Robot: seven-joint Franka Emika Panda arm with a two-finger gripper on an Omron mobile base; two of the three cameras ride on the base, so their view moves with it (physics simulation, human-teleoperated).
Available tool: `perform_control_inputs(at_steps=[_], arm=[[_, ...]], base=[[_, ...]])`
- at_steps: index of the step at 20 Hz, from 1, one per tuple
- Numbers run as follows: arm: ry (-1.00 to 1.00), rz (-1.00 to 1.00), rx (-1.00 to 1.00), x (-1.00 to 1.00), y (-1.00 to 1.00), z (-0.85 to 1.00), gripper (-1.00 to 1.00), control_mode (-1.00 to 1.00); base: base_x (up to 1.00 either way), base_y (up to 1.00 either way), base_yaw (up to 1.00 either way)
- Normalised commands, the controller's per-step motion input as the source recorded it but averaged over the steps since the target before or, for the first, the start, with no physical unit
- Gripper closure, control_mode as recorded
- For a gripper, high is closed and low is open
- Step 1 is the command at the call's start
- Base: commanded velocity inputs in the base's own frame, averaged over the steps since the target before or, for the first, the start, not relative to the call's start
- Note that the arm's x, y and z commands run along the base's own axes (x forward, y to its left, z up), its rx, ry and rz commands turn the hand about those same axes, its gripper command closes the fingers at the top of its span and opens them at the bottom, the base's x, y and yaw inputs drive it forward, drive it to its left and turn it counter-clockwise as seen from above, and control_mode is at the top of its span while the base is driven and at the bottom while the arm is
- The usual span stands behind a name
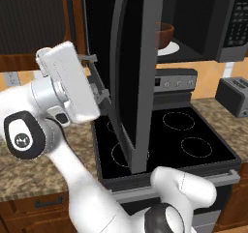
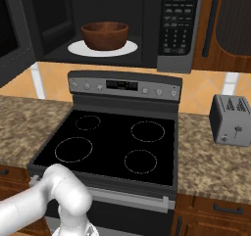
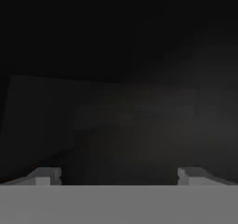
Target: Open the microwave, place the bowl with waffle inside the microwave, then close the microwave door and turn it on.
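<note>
the wide black glass microwave door (image 1: 130, 82), framed in dark grey, stands swung out from the large dark-grey box microwave (image 2: 105, 24), edge-on to the left base view and reaching out over the black-topped stove (image 2: 112, 144). by my reading it is the thing in hand now: a stiff, hinged slab that will swing freely on a steady push and needs no grasp. its glass is smooth, so a push is best put flat on the outer face, well away from the hinge, or on the dark-grey frame.

inside the microwave, the small round dark reddish-brown wooden-looking bowl (image 2: 105, 35) sits on the white round plate (image 2: 78, 48), so the placing looks done. the waffle cannot be made out inside the bowl from here.

just beside the door's outer face, on the side away from the cavity, is the two-finger gripper (image 1: 98, 84), with its fingers pointing at the panel. in the hand view the two tips stand well apart against dark glass, spread and holding nothing.

the button panel (image 2: 178, 19) on the microwave's right side waits for later. further out, right of the stove, a small grey toaster (image 2: 231, 120) stands on the speckled counter (image 2: 215, 166).
</note>
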Motion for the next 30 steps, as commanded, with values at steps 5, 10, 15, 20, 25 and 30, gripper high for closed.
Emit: perform_control_inputs(at_steps=[5, 10, 15, 20, 25, 30], arm=[[-0.06, 0.10, 0.57, -0.49, -1.00, 0.67, -1.00, -1.00], [-0.02, 0.13, 0.56, -0.20, -1.00, 0.43, -1.00, -1.00], [0.05, 0.27, 0.42, 0.09, -1.00, 0.02, -1.00, -1.00], [0.18, 0.53, 0.21, 0.31, -0.55, -0.24, -1.00, -1.00], [0.08, 0.78, 0.04, 0.58, -0.17, -0.28, -1.00, -1.00], [0.09, 0.72, 0.00, 0.95, -0.32, -0.76, -1.00, -1.00]], base=[[0.00, 0.00, 0.00], [0.00, 0.00, 0.00], [0.00, 0.00, 0.00], [0.00, 0.00, 0.00], [0.00, 0.00, 0.00], [0.00, 0.00, 0.00]])
